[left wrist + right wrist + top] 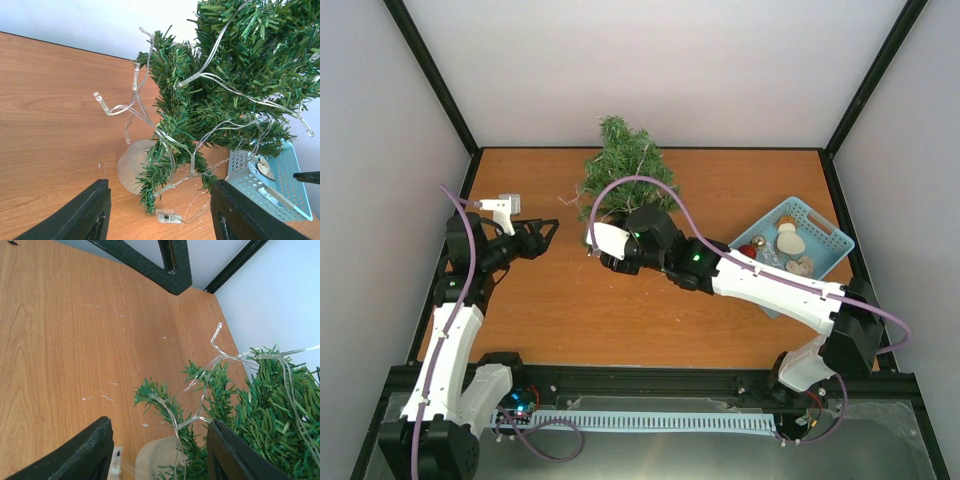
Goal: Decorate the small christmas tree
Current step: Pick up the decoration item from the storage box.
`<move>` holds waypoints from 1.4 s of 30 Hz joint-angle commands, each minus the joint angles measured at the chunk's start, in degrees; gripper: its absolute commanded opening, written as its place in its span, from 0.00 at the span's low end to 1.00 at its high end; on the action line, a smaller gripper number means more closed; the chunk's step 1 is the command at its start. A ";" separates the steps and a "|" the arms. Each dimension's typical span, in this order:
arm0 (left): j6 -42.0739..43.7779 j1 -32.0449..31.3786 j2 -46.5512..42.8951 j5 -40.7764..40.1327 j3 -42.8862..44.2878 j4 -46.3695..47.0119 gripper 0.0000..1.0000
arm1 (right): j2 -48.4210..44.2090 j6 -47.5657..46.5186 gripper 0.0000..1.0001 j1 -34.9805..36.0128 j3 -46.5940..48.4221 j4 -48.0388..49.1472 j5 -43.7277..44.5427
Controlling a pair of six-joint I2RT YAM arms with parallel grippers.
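- Well, the left arm rises from its mount at the near left with its elbow bent. Its forearm is turned rightward, so the left gripper (542, 235) points across at the tree. Its black fingers (85, 215) stand apart with nothing between them.
- The right arm reaches from the near right, stretched leftward, and puts the right gripper (592, 238) beside the tree. Its dark fingers (85, 455) are spread, and the tree's base shows in the gap, touching neither (as far as the wrist view shows).
- The small christmas tree (625, 170) stands upright at the far middle of the smooth orange-brown wooden table (550, 310). It is cone-shaped and bushy with flat dark green needles, on a rounded pale base (131, 167).
- A thin, clear string of tiny lights (215, 80) loops loosely over the branches, with stiff ends jutting out to the left (a small clear connector (167, 217) lies on the wood near the base).
- A light blue plastic basket with lattice walls (825, 232) sits right of the tree and holds small ornaments, among them a red ball (748, 250).
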 commanded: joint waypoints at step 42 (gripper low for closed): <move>5.81 -4.26 -15.65 -11.37 -6.94 -1.76 1.00 | -20.48 33.92 0.78 -41.62 -13.82 -15.36 22.89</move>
